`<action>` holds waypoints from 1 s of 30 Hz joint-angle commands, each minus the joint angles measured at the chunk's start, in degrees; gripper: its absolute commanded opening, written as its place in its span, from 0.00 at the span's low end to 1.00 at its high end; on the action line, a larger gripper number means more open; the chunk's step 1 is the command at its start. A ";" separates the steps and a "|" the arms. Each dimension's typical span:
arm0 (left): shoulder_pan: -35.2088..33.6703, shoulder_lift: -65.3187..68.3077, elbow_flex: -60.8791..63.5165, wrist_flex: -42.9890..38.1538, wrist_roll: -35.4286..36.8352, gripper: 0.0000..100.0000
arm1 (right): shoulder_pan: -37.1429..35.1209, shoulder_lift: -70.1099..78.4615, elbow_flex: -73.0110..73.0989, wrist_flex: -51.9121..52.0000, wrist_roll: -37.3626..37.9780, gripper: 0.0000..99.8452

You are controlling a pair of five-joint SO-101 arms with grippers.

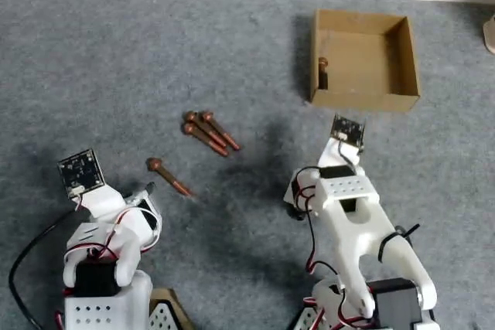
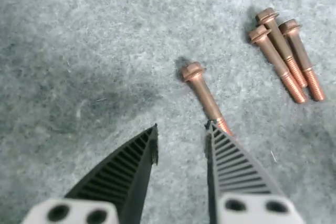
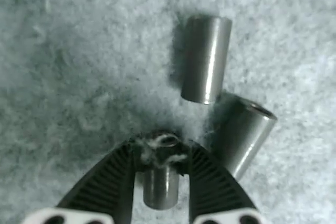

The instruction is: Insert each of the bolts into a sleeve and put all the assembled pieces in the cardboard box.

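We work on the grey table (image 1: 108,52). At its far side stands the cardboard box (image 1: 363,101), with one assembled piece (image 1: 322,72) inside. Our right pincer (image 3: 164,148) is clenched on a sleeve (image 3: 160,186), and two more sleeves (image 3: 206,59) lie just beside it. Our left pincer (image 2: 182,127) is released, one tip at the threaded end of a lone bolt (image 2: 203,95). Three other bolts (image 2: 283,59) lie together nearby. We judge the bolt pickup is still to come. Next, the left jaws must straddle that shank, close, and align it with the held sleeve.
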 commanded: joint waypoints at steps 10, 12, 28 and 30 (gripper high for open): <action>-0.48 0.92 -22.20 8.88 -1.76 0.15 | -0.48 -1.80 1.63 -3.30 -0.53 0.00; -0.13 0.92 -24.66 9.32 -1.85 0.15 | -0.40 -1.80 1.63 -3.30 -0.44 0.00; -0.13 45.49 -41.98 12.92 -1.67 0.15 | 1.98 -1.63 1.80 -6.37 -0.44 0.00; 0.40 50.77 -42.15 11.43 -0.18 0.15 | 1.98 -1.63 1.80 -6.37 -0.44 0.00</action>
